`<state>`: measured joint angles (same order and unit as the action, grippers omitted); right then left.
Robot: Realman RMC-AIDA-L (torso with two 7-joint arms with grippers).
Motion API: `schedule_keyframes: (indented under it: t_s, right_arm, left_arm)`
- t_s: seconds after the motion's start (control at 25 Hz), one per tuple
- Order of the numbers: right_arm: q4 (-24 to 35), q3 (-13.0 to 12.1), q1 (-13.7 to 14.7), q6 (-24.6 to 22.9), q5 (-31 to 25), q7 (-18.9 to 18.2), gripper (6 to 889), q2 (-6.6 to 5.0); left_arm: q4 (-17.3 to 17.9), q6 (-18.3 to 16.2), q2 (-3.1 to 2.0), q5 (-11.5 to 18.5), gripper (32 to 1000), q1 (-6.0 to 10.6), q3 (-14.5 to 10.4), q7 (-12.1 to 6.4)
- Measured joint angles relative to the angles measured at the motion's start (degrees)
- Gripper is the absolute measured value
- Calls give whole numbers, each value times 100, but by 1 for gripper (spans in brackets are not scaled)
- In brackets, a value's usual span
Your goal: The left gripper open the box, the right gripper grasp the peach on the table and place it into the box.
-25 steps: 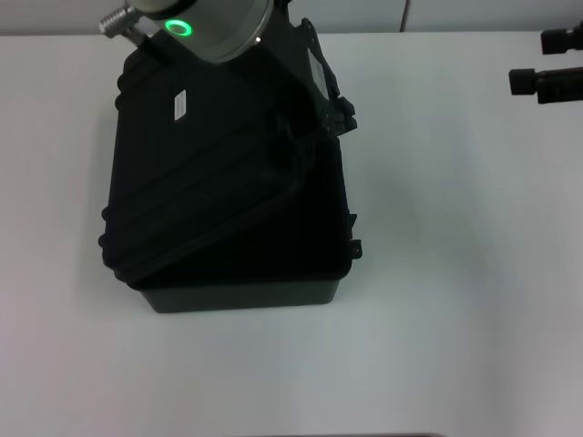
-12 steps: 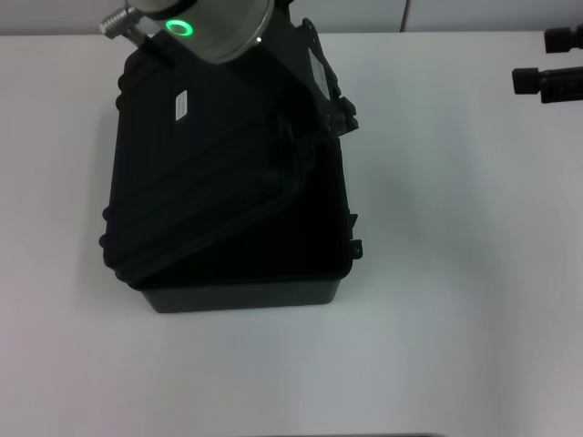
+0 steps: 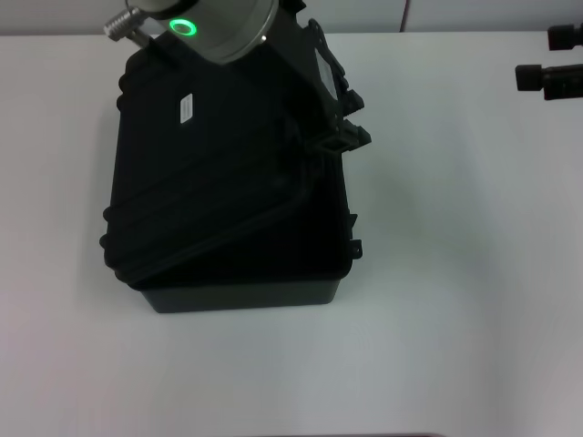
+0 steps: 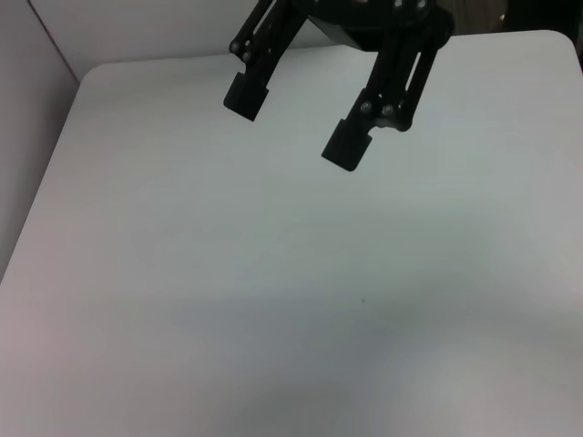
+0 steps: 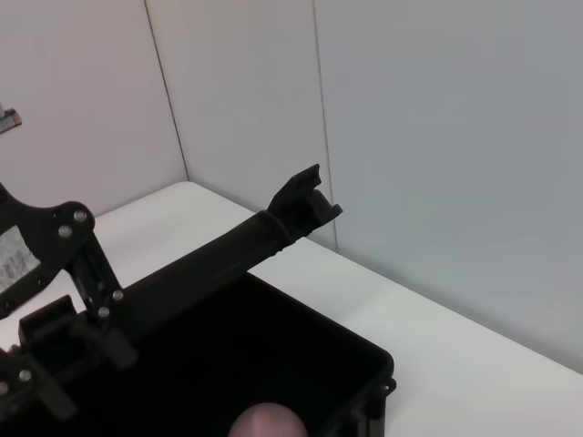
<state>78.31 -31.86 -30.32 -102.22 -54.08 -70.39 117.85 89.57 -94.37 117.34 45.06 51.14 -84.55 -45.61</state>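
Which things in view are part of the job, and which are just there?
Job: box, lid partly raised; left end effector at the lid edge; peach, partly seen; right end effector, off to the right.
Not job: white table; grey wall panels.

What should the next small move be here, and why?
Probably the left gripper easing the lid down. The box stands part open with that gripper at the lid's raised edge. A pink round shape that looks like the peach lies inside it. The right gripper is apart from the box, open and empty.
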Motion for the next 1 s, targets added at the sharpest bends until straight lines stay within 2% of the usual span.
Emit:
schedule_keyframes:
  t_s: [0.2,0.4,0.64,0.84,1.0]
  right_arm:
    - [0,5,0,-5,-1,-3,827,0]
    - [0,4,1,-19,6,-10,827,1]
    - [0,4,7,-34,18,-10,827,0]
    - [0,4,9,-43,23,-6,827,1]
    - [0,1,9,-44,28,-4,827,1]
  left_arm:
    - [-4,6,0,0,302,1,64,0]
    - [-6,98,-3,0,548,1,96,44]
    - [12,121,-3,0,786,1,96,67]
    - [23,115,-1,3,845,1,97,69]
    - [25,103,-1,3,845,1,97,71]
